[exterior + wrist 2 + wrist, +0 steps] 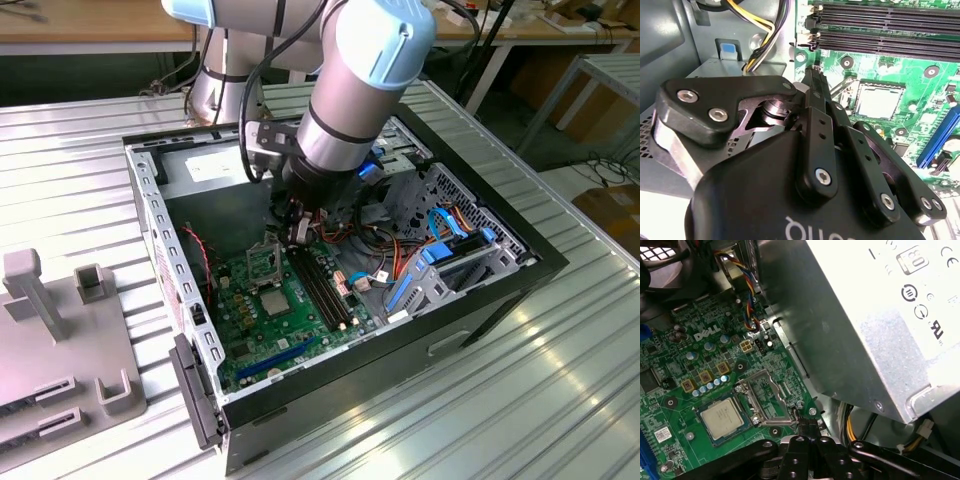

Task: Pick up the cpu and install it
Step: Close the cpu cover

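Fingers (816,82) pressed together, nothing between them; gripper (807,426) tip sits at the corner of the flipped-open socket frame (765,400), just above the green board (705,350). Cpu (722,418) lies flat in the socket beside that frame, apart from the tip. Second wrist view adds RAM slots (880,30) beyond the cpu (879,101); first wrist view adds the silver PSU box (850,325) close alongside. Exterior view: arm (350,90) reaches down into the open PC case (400,370), covering its rear part; cpu (275,298) visible mid-board.

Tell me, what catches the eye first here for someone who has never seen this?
The big grey robot arm reaching down into an open computer case on the ribbed metal table. Inside, its black gripper hangs with fingers together beside the socket's raised metal frame on the green motherboard, where the silvery cpu already sits in its socket.
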